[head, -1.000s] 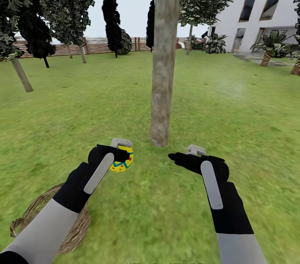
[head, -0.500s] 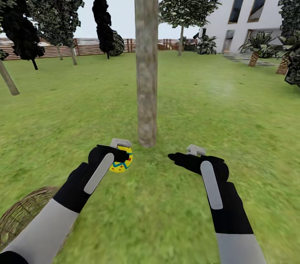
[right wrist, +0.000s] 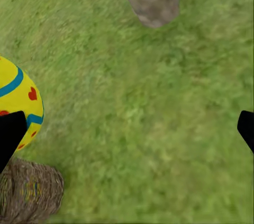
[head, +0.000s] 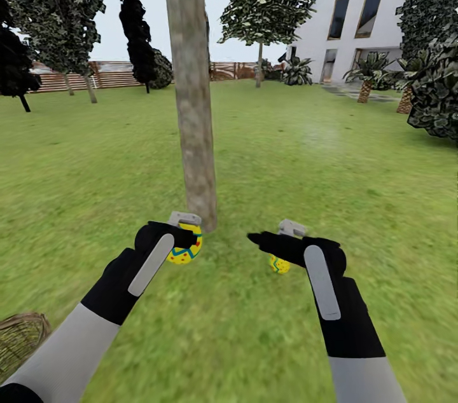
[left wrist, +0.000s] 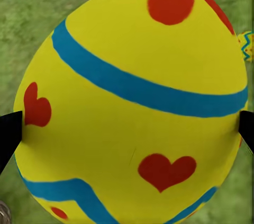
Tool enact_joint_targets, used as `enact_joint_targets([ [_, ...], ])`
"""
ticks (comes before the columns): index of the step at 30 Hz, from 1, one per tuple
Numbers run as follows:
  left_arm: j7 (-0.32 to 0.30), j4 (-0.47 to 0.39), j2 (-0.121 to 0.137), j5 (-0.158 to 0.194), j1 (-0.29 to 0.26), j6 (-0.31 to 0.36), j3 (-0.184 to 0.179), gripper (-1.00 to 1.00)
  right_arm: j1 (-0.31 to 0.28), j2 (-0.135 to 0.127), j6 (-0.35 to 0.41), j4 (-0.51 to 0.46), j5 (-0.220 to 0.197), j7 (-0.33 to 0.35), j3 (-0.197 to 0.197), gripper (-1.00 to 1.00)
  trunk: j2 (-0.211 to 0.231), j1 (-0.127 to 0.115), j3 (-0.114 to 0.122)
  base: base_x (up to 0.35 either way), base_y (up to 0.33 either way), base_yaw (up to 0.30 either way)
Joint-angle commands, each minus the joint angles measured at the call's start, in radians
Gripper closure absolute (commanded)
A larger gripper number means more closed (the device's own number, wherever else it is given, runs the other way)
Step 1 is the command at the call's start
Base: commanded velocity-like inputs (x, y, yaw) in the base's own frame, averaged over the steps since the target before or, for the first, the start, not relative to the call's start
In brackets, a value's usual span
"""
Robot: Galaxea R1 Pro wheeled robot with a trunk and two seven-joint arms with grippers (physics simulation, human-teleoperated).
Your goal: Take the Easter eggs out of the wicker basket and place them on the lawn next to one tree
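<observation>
lawn: wide green grass (head: 331,155), all things are carried on it; blurred near the bottom of the head view.
house: white gabled house (head: 356,15) is seen far off at the right, well apart from the work.
tree: thick bare trunk (head: 191,104), its base is just ahead of both claws; judged the chosen tree.
other trees: dark cypress (head: 137,28) and leafy trees are seen by the fence, well apart, not in the way.
wicker basket: rim (head: 19,339) is cut by the lower left edge of the head view, behind the left arm; contents cannot be told.
left claw: (head: 184,234) is clamped on an egg (left wrist: 132,102), held above the grass near the trunk base.
right claw: (head: 280,239) fingers are apart, nothing is held.
egg on lawn: second egg (head: 278,263) is lying on the grass under the right claw, near the trunk.
step: held egg is being carried to the tree; judged nearly done.
next move: held egg is to be lowered beside the trunk and released, clear of the lying egg.
obstacles: none are seen between claw and grass.
</observation>
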Motion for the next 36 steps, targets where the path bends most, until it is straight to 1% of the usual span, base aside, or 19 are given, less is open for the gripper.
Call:
enact_joint_targets([
  [1, 0.01, -0.001, 0.001, 0.009, -0.001, 0.002, -0.002, 1.0, -0.001, -0.001, 0.003, -0.003, -0.019, -0.008, 0.001, -1.0, -0.001, 0.0, -0.001, 0.202, -0.259, -0.001],
  [10, 0.01, 0.0, 0.001, 0.009, -0.001, 0.002, -0.002, 1.0, -0.001, -0.002, 0.003, -0.008, -0.028, -0.004, 0.001, -1.0, -0.001, 0.0, -0.001, 0.201, -0.259, -0.007],
  [16, 0.01, 0.002, 0.001, 0.009, -0.001, 0.002, -0.002, 1.0, -0.001, -0.003, 0.003, -0.007, -0.023, -0.008, -0.001, -1.0, -0.001, 0.0, -0.001, 0.201, -0.26, -0.192],
  [22, 0.008, 0.059, 0.0, 0.011, -0.001, 0.002, -0.001, 1.0, -0.001, -0.005, 0.003, -0.002, -0.012, -0.018, -0.009, -1.0, -0.001, 0.0, -0.001, 0.206, -0.241, -0.106],
  [24, 0.006, 0.112, -0.001, 0.015, -0.002, 0.002, 0.003, 1.0, -0.001, -0.005, 0.003, -0.001, -0.013, -0.019, -0.013, -1.0, -0.001, 0.0, -0.001, 0.199, -0.209, -0.024],
  [26, 0.003, 0.183, -0.003, 0.017, -0.004, 0.002, 0.017, 1.0, -0.001, -0.006, 0.003, -0.001, -0.012, -0.021, -0.015, -1.0, -0.001, 0.0, -0.001, 0.186, -0.172, -0.008],
  [27, 0.002, 0.223, -0.004, 0.018, -0.004, 0.002, 0.023, 1.0, -0.001, -0.007, 0.003, -0.001, -0.011, -0.037, -0.016, -1.0, -0.001, 0.0, -0.001, 0.177, -0.155, -0.003],
  [31, 0.001, 0.335, -0.005, 0.021, -0.004, 0.002, 0.03, 1.0, -0.001, -0.01, 0.003, -0.001, -0.011, -0.137, -0.016, -1.0, -0.001, 0.0, -0.001, 0.123, -0.115, -0.001],
  [34, 0.0, 0.362, -0.003, 0.021, -0.004, -0.001, 0.031, 1.0, -0.001, -0.011, 0.003, 0.0, -0.011, -0.158, -0.016, -1.0, -0.001, 0.0, -0.001, 0.024, -0.029, 0.0],
  [35, -0.001, 0.373, -0.003, 0.021, -0.004, -0.013, 0.031, 1.0, -0.001, -0.011, 0.003, 0.0, -0.011, -0.16, -0.016, -1.0, -0.001, 0.0, -0.001, 0.008, -0.009, 0.0],
  [36, -0.011, 0.414, -0.002, 0.021, -0.005, -0.039, 0.03, 1.0, -0.001, -0.011, 0.003, 0.0, -0.011, -0.162, -0.016, -1.0, -0.001, 0.0, -0.001, 0.004, -0.005, 0.0],
])
